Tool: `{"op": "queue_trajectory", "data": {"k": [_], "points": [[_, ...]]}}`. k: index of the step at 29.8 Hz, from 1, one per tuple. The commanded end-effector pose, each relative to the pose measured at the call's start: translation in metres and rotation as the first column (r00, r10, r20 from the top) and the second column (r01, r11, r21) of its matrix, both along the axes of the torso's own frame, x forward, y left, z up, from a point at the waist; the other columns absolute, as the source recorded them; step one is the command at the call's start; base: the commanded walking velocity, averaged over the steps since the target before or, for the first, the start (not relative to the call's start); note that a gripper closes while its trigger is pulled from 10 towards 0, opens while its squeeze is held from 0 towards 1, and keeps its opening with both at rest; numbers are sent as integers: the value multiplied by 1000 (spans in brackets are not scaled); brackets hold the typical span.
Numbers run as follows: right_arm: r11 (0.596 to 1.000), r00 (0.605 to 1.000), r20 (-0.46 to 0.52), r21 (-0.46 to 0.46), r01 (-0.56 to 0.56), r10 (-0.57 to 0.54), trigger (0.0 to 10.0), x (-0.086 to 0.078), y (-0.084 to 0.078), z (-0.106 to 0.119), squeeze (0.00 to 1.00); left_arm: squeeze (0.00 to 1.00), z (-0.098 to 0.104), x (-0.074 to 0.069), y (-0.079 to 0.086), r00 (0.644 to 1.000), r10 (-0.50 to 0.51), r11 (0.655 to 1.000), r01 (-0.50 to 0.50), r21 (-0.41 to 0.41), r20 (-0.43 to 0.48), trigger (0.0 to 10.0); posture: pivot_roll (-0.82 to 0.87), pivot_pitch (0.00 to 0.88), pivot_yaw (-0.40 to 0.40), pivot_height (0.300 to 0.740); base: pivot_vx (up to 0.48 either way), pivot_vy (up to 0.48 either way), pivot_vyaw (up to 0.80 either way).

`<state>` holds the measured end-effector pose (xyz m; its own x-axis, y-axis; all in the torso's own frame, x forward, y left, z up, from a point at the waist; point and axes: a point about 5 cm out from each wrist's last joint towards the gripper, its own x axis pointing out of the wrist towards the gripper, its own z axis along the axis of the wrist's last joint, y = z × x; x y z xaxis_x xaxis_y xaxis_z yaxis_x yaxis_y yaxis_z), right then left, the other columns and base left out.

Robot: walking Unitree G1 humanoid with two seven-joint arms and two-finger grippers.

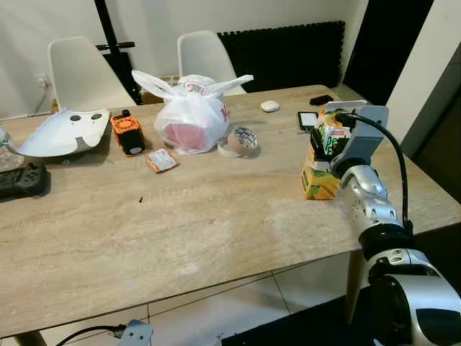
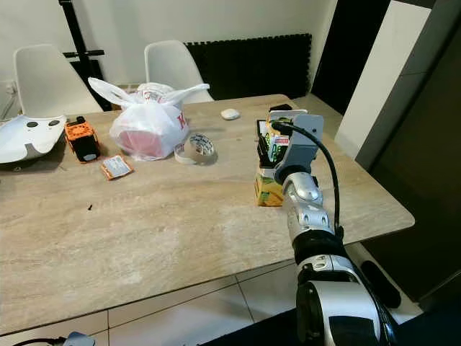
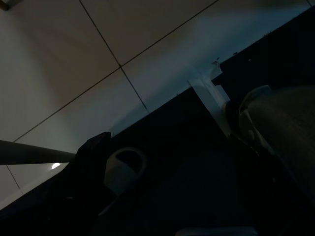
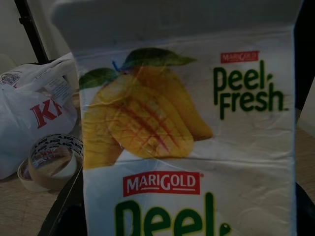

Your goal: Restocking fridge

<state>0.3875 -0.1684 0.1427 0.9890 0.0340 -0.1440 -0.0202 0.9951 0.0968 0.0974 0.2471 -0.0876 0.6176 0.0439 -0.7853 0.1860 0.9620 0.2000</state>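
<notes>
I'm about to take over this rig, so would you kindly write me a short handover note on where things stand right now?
Right claw: at the mango juice carton, its fingers either side of it; the carton stands upright near the table's right edge. I cannot confirm the grip.
Left claw: arm hangs idle by the tiled floor.
Also on the table: white plastic bag, tape roll.
Done: carton reached.
Left: lift it, carry it to the fridge, stock it.

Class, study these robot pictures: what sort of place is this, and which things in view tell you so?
Probably a home dining area. A wooden table with white chairs stands on a tiled floor, and on the table are a tied shopping bag and a mango juice carton at the right gripper.
</notes>
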Motion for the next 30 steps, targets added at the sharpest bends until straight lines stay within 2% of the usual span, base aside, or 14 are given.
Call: {"op": "queue_trajectory", "data": {"k": [1, 2, 3, 5, 6, 7, 8, 9, 16, 18, 19, 22, 27, 30], "points": [[1000, 982, -188, -30, 4, -9, 9765, -16, -3, -45, 0, 0, 0, 0, 0, 1000, 0, 1000, 0, 1, -1, 10000, 78, 0, 20, 740, 0, 0, 0], [998, 984, -178, -58, 2, -12, 4824, -15, -4, -43, 0, 0, 0, 0, 0, 1000, 0, 1000, 0, 1, -1, 10000, 72, 0, 19, 740, 0, 0, 0], [997, 985, -171, -75, 0, -13, 4824, -15, -4, -42, 0, 0, 0, 0, 0, 1000, -1, 1000, 1, 1, -1, 10000, 72, 0, 19, 740, 0, 0, 0], [996, 986, -166, -86, 0, -14, 3804, -14, -4, -41, 0, 0, 0, 0, 0, 1000, -1, 1000, 1, 0, -1, 10000, 71, 0, 19, 740, 0, 0, 0], [996, 986, -166, -87, 2, -16, 2549, -14, -5, -41, 0, 0, 0, 0, 0, 1000, -2, 1000, 2, 0, -1, 10000, 71, 0, 20, 740, 0, 0, 0], [996, 986, -166, -87, 2, -16, 2549, -14, -5, -41, 0, 0, 0, 0, 0, 1000, -2, 1000, 2, 0, -1, 10000, 71, 0, 20, 740, 0, 0, 0], [996, 986, -165, -90, 6, -20, 7569, -14, -6, -41, 0, 0, 0, 0, 0, 1000, -2, 1000, 2, -1, -1, 10000, 72, 0, 20, 740, 0, 0, 0], [995, 987, -157, -94, 12, -27, 10000, -14, -7, -40, 0, 0, 0, 0, 0, 1000, -1, 1000, 1, -1, 0, 10000, 72, 0, 20, 740, 0, 0, 0], [994, 995, -88, -103, 38, -47, 10000, -12, -11, -30, 0, 0, 0, -1, 0, 1000, 0, 1000, 0, 1, 1, 10000, 73, 0, 20, 740, 0, 0, 0], [992, 996, 48, -98, 83, -78, 10000, -8, -18, -8, 0, 0, 1, -1, 0, 1000, 10, 1000, -10, 2, 18, 10000, 74, 0, 20, 740, 0, 0, 0], [992, 996, 48, -98, 83, -78, 10000, -8, -18, -8, 0, 0, 1, -1, 0, 1000, 10, 1000, -10, 2, 18, 10000, 74, 0, 20, 740, 0, 0, 0], [967, 935, 314, -134, 216, -165, 10000, -11, -44, 41, 0, 0, 4, 0, 0, 993, 69, 998, -68, -10, 98, 10000, 74, 0, 17, 740, 0, 0, 0], [940, 885, 416, -165, 298, -208, 10000, -17, -61, 61, 0, 0, 7, 2, -1, 985, 90, 996, -87, -27, 147, 10000, 71, 0, 12, 740, 0, 0, 0], [881, 822, 450, -141, 452, -350, 10000, -31, -97, 68, 0, 0, 14, 8, -7, 966, 74, 996, -58, -71, 248, 10000, 79, 0, 8, 740, 0, 0, 0]]}}
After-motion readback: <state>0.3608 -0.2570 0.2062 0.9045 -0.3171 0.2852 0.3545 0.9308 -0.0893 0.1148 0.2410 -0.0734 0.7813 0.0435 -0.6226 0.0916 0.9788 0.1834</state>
